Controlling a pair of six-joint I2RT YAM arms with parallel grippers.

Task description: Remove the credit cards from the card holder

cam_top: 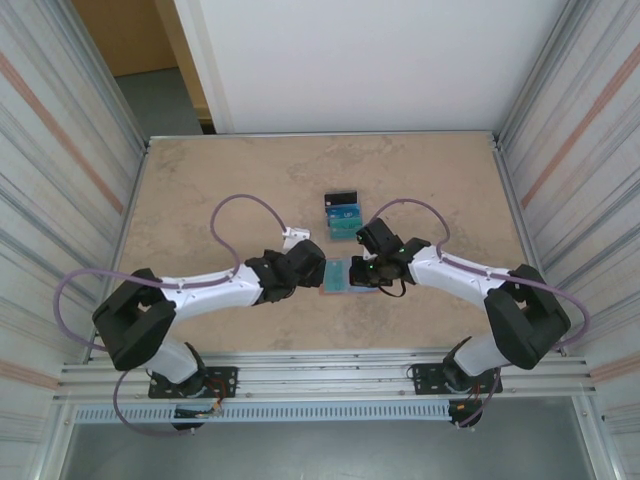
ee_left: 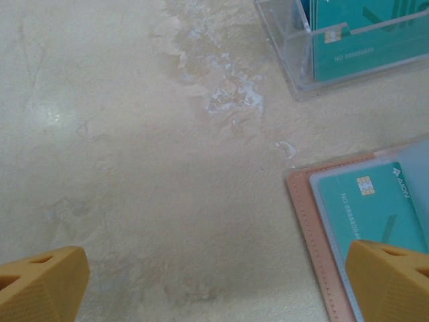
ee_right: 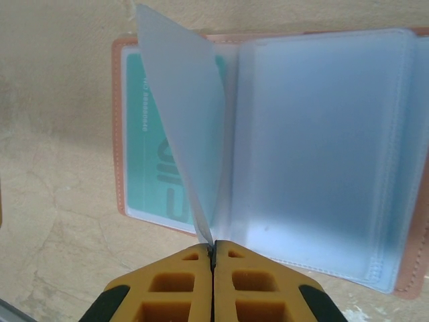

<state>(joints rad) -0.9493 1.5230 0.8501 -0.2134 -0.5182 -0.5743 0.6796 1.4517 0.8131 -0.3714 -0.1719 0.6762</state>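
Observation:
The salmon card holder (ee_right: 119, 134) lies open on the table, its blue-grey clear pockets facing up. A teal credit card (ee_right: 151, 147) sits in its left pocket. My right gripper (ee_right: 213, 251) is shut on the lower edge of one translucent pocket leaf (ee_right: 181, 114) and holds it upright. From above, the card holder (cam_top: 338, 276) lies between the two grippers. My left gripper (ee_left: 214, 285) is open over bare table at the holder's (ee_left: 315, 221) left edge. Its right finger (ee_left: 392, 278) overlaps the pocketed teal card (ee_left: 375, 204).
A clear plastic box (ee_left: 288, 60) with a teal card (ee_left: 362, 40) standing in it is just beyond the holder. From above, the box (cam_top: 342, 216) shows black, blue and teal cards. Metal-framed walls enclose the table (cam_top: 220, 190).

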